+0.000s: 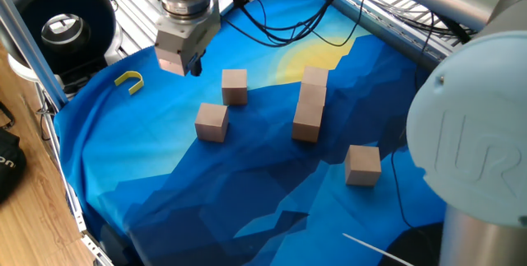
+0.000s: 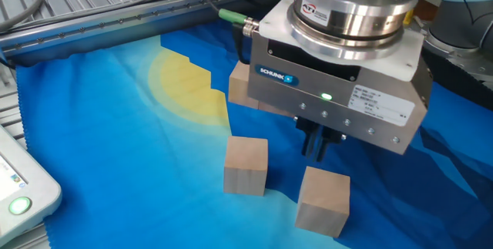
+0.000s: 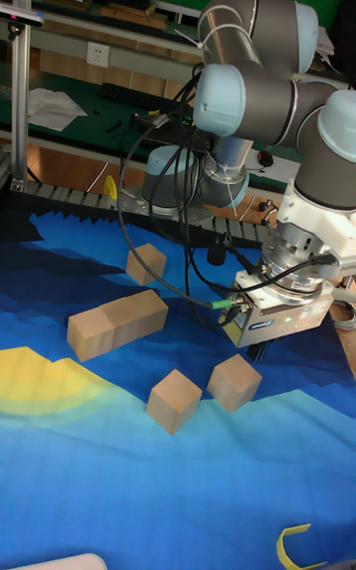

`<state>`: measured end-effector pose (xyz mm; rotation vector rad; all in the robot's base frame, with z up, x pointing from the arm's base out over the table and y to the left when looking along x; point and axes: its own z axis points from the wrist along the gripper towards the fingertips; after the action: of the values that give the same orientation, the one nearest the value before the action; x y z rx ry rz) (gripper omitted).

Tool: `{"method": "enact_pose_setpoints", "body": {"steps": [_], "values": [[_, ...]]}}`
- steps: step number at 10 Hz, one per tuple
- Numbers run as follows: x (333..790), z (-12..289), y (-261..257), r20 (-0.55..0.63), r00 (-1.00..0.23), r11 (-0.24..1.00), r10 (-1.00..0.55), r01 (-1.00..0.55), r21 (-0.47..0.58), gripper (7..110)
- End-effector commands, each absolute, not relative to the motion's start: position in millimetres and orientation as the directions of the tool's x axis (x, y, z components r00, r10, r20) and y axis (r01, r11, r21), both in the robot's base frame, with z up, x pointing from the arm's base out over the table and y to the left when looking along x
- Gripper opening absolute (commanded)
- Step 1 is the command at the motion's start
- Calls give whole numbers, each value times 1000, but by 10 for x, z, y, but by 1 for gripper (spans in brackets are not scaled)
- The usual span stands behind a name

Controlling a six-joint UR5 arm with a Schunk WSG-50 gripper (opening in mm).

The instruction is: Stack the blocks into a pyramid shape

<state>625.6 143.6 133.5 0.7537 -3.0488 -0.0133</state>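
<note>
Shown above the blue-draped table [image 1: 247, 192], the hand [image 2: 321, 143], its dark fingers nearly together and holding nothing, hangs beside two loose wooden cubes [image 2: 246, 166] [image 2: 323, 200]; judged light, rigid and smooth-faced, each is best gripped across opposite flat sides.

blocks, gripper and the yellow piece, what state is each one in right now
gripper: fingers shut, holding nothing, above the cloth
row of blocks: lined up touching, flat on the cloth
two near blocks: loose, upright, apart
lone block: on its own
yellow U-shaped piece: lying flat
</note>
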Motion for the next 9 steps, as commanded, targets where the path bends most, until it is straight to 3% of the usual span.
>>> {"method": "enact_pose_setpoints", "body": {"steps": [1,9], "values": [[6268,1349,1531,-24,-876,875,-482,-483,43,7],[6664,804,1750,-16,-852,851,-524,-524,27,7]]}}
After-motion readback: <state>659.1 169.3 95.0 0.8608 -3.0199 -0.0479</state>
